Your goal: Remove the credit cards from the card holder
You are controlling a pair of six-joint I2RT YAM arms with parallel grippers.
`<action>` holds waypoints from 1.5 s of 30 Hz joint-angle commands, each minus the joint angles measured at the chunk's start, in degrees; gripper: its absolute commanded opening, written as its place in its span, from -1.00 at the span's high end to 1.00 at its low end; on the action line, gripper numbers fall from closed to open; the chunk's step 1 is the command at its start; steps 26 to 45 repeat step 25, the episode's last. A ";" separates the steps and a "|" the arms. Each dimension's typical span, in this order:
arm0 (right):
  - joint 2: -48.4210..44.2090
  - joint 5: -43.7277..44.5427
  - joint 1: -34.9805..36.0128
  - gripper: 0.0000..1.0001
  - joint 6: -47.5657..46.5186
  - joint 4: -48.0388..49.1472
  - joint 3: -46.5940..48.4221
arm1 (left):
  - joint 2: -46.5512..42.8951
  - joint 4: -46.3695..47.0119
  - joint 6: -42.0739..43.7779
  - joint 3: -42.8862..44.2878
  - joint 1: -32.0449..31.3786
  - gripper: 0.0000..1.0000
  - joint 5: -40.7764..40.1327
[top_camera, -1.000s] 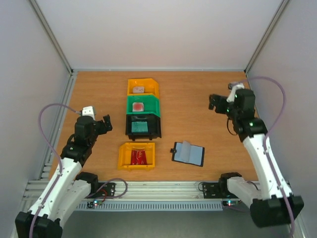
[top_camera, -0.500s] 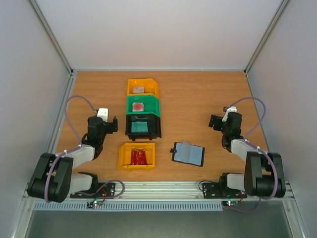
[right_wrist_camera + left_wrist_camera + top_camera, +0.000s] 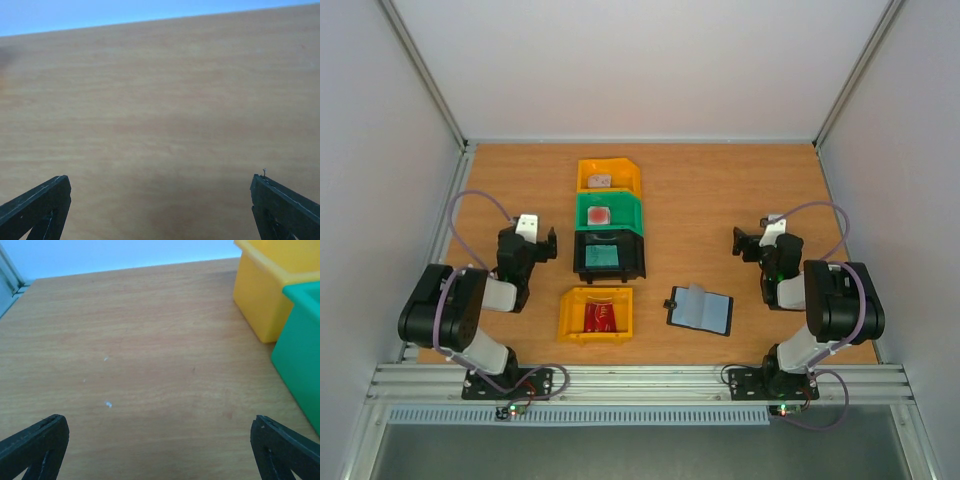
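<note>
Black card holder (image 3: 700, 310) well apart from right hand (image 3: 745, 244).

A wooden tabletop (image 3: 720, 190) with pale walls (image 3: 620, 60) on 3 sides carries 4 open plastic bins. 3 of them stand in a column left of centre, touching end to end: the far yellow bin (image 3: 583, 175) at the back, the green bin (image 3: 582, 213) in the middle, the black bin (image 3: 609, 273) nearest. The near yellow bin (image 3: 567, 315) sits apart, just in front of the black one and slightly left. A ribbed metal rail (image 3: 640, 378) runs along the near edge. In the left wrist view, a few white specks (image 3: 107, 404) dot the wood left of the yellow and green bins.
</note>
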 commanded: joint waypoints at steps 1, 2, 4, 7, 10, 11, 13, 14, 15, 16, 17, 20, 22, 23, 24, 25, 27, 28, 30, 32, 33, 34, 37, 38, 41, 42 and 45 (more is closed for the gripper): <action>-0.73 -5.23 -0.28 -0.97 -3.04 -2.84 5.41 | 0.32 4.55 0.44 3.52 1.42 -0.99 4.16; -0.54 -4.80 -0.28 -0.97 -2.65 -4.80 6.48 | 0.34 3.69 0.29 3.92 1.81 -0.99 5.19; -0.62 -3.74 -0.28 -0.97 -2.27 -5.37 6.82 | 0.34 3.17 -0.03 4.27 2.53 -0.99 6.09; -0.60 -3.54 -0.28 -0.97 -2.26 -5.39 6.82 | 0.27 2.93 -0.26 4.38 2.68 -0.99 6.15; -0.68 -1.56 -0.28 -0.97 -1.80 -5.54 6.84 | 0.24 2.70 -0.27 4.48 2.70 -0.99 6.11; -0.78 -0.38 -0.28 -0.97 -1.24 -5.37 6.72 | 0.24 2.68 -0.27 4.48 2.74 -0.99 6.11; -0.75 1.16 -0.16 -0.97 -0.79 -6.57 7.34 | 0.34 2.08 -0.42 4.83 2.75 -0.99 6.03; -0.68 1.16 -0.11 -0.97 -0.77 -6.28 7.19 | 0.26 1.86 -0.60 4.89 2.75 -0.99 5.98; -0.69 1.22 -0.10 -0.97 -0.76 -6.40 7.25 | 0.30 1.99 -0.62 4.91 2.75 -0.99 5.96; -0.68 1.18 -0.10 -0.97 -0.81 -6.37 7.26 | 0.37 2.10 -0.56 4.87 2.71 -0.99 5.94; -0.71 1.22 -0.10 -0.97 -0.78 -6.40 7.25 | 0.26 2.05 -0.54 4.83 2.74 -0.99 6.01; -0.71 1.23 -0.10 -0.97 -0.84 -6.44 7.26 | 0.25 2.11 -0.62 4.82 2.75 -0.99 5.87; -0.69 1.23 -0.10 -0.97 -0.80 -6.39 7.33 | 0.26 2.10 -0.55 4.82 2.71 -0.99 5.88; -0.70 1.23 -0.10 -0.97 -0.80 -6.41 7.35 | 0.25 2.13 -0.54 4.82 2.74 -0.99 5.85; -0.71 1.23 -0.10 -0.97 -0.84 -6.45 7.35 | 0.29 2.12 -0.57 4.81 2.75 -0.99 5.87; -0.71 1.23 -0.10 -0.97 -0.78 -6.42 7.27 | 0.27 2.11 -0.54 4.82 2.75 -0.99 5.92; -0.71 1.23 -0.10 -0.97 -0.78 -6.42 7.27 | 0.27 2.11 -0.54 4.82 2.75 -0.99 5.92; -0.71 1.23 -0.10 -0.97 -0.78 -6.42 7.27 | 0.27 2.11 -0.54 4.82 2.75 -0.99 5.92; -0.71 1.23 -0.10 -0.97 -0.78 -6.42 7.27 | 0.27 2.11 -0.54 4.82 2.75 -0.99 5.92; -0.71 1.23 -0.10 -0.97 -0.78 -6.42 7.27 | 0.27 2.11 -0.54 4.82 2.75 -0.99 5.92; -0.71 1.23 -0.10 -0.97 -0.78 -6.42 7.27 | 0.27 2.11 -0.54 4.82 2.75 -0.99 5.92; -0.71 1.23 -0.10 -0.97 -0.78 -6.42 7.27 | 0.27 2.11 -0.54 4.82 2.75 -0.99 5.92; -0.71 1.23 -0.10 -0.97 -0.78 -6.42 7.27 | 0.27 2.11 -0.54 4.82 2.75 -0.99 5.92; -0.71 1.23 -0.10 -0.97 -0.78 -6.42 7.27 | 0.27 2.11 -0.54 4.82 2.75 -0.99 5.92; -0.71 1.23 -0.10 -0.97 -0.78 -6.42 7.27 | 0.27 2.11 -0.54 4.82 2.75 -0.99 5.92; -0.71 1.23 -0.10 -0.97 -0.78 -6.42 7.27 | 0.27 2.11 -0.54 4.82 2.75 -0.99 5.92; -0.71 1.23 -0.10 -0.97 -0.78 -6.42 7.27 | 0.27 2.11 -0.54 4.82 2.75 -0.99 5.92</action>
